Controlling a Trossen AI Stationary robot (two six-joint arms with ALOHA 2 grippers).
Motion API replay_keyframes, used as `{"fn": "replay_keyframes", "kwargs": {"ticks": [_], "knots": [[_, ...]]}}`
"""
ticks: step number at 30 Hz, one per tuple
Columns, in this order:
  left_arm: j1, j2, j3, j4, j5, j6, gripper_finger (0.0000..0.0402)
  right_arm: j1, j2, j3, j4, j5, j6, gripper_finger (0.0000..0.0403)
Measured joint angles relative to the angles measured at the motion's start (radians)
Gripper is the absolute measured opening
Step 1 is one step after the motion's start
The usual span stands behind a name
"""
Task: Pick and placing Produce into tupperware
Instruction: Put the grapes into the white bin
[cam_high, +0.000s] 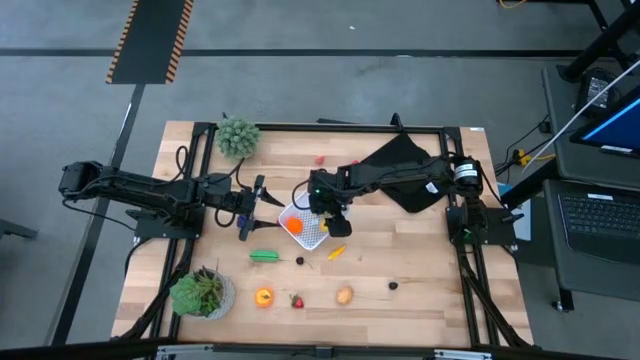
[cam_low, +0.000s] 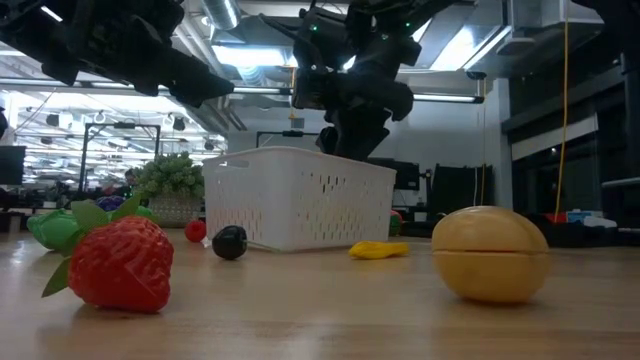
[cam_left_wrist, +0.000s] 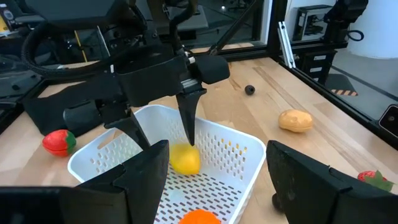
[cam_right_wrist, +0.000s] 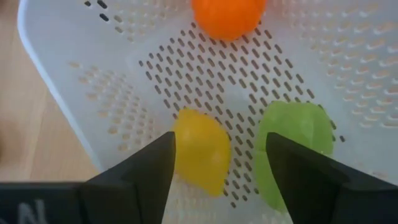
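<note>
The white tupperware (cam_high: 303, 227) stands mid-table. It holds an orange piece (cam_right_wrist: 227, 17), a yellow piece (cam_right_wrist: 200, 151) and a light green piece (cam_right_wrist: 291, 146). My right gripper (cam_high: 330, 208) hangs open over the container, pointing down, with its fingers (cam_left_wrist: 188, 121) inside it. The yellow piece (cam_left_wrist: 185, 159) lies on the dotted bottom at one fingertip. My left gripper (cam_left_wrist: 217, 186) waits open just left of the container, higher than its wall. Other produce lies on the table toward the near edge. My right gripper is open, pointing down into the tupperware. One fingertip (cam_left_wrist: 189, 140) stands right at the top of the yellow piece, which rests on the container's bottom. I cannot tell whether they touch.
Loose produce on the table: a green piece (cam_high: 265, 256), a yellow piece (cam_high: 337, 252), an orange-yellow one (cam_high: 263, 296), a strawberry (cam_high: 297, 301), a tan one (cam_high: 344, 295), dark berries (cam_high: 393, 285), a red piece (cam_high: 320, 158). Potted plants (cam_high: 238, 136) (cam_high: 203, 293); black cloth (cam_high: 405, 170).
</note>
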Motion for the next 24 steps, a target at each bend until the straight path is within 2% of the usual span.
{"fn": "replay_keyframes", "kwargs": {"ticks": [8,15,19,24], "knots": [[0.0,0.0,0.0,0.0,0.0,0.001,0.0261,0.003,-0.006,0.054,-0.027,0.007,-0.003,0.0252],[0.0,0.0,0.0,-0.007,0.0,-0.004,0.0261,0.003,-0.08,0.067,-0.016,0.007,-0.026,0.0252],[0.002,0.0,0.0,-0.008,-0.006,-0.012,0.0261,0.013,-0.152,0.029,0.011,0.008,-0.028,0.0252],[0.003,0.0,0.0,-0.011,-0.052,-0.036,0.0261,0.036,-0.261,-0.128,0.215,0.01,-0.032,0.0252]]}}
